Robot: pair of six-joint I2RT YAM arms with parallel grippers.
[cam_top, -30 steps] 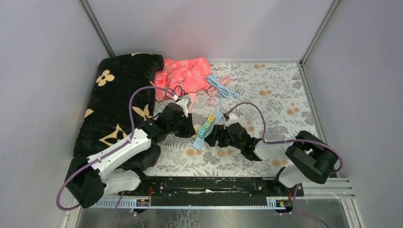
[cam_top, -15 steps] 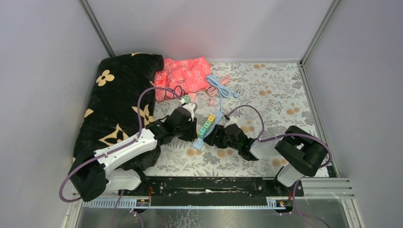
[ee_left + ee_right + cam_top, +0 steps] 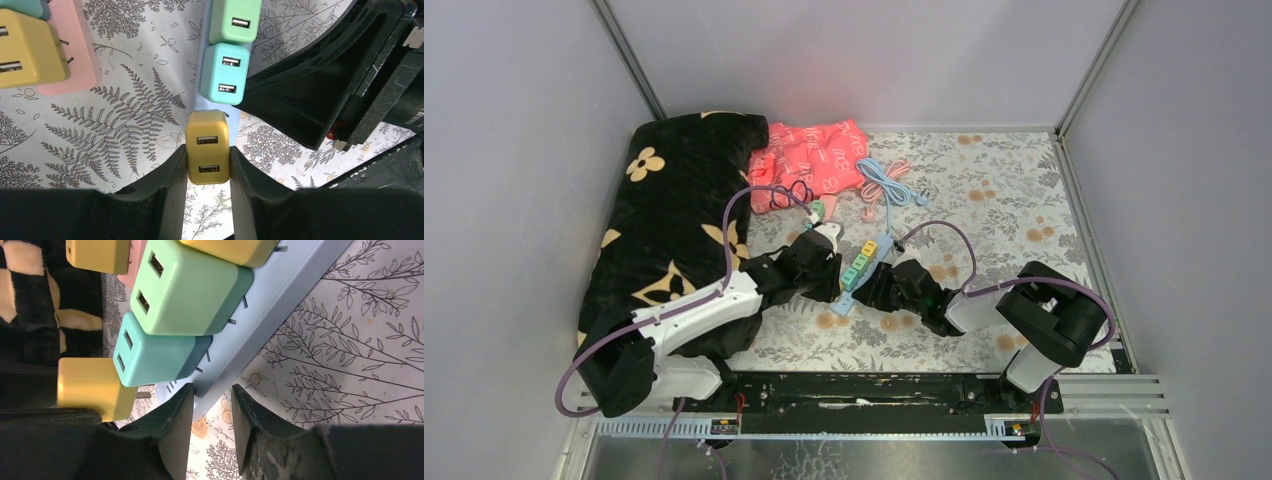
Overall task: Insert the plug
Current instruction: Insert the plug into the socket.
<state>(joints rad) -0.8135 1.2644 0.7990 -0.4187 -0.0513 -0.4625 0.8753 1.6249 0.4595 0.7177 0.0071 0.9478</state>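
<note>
1. Left gripper (image 3: 207, 159) is clamped on a yellow cube-shaped plastic USB plug (image 3: 207, 142), one prong exposed.
2. Right gripper (image 3: 212, 397) straddles the near end of the pale blue plastic power strip (image 3: 280, 295); whether it grips cannot be told.
3. The plug sits at that end, just beside a teal cube charger (image 3: 225, 72), with a green cube charger (image 3: 235, 20) beyond.

The near end of the power strip (image 3: 280, 300) is hemmed in, with the right gripper (image 3: 212, 390) straddling its tip, the left gripper (image 3: 207, 152) and its clamped yellow plug (image 3: 207, 135) just off the bare end slots, and the teal plug (image 3: 225, 74) and green plug (image 3: 235, 20) filling the next ones, leaving open floral table (image 3: 1024, 180) further out on both sides.
</note>
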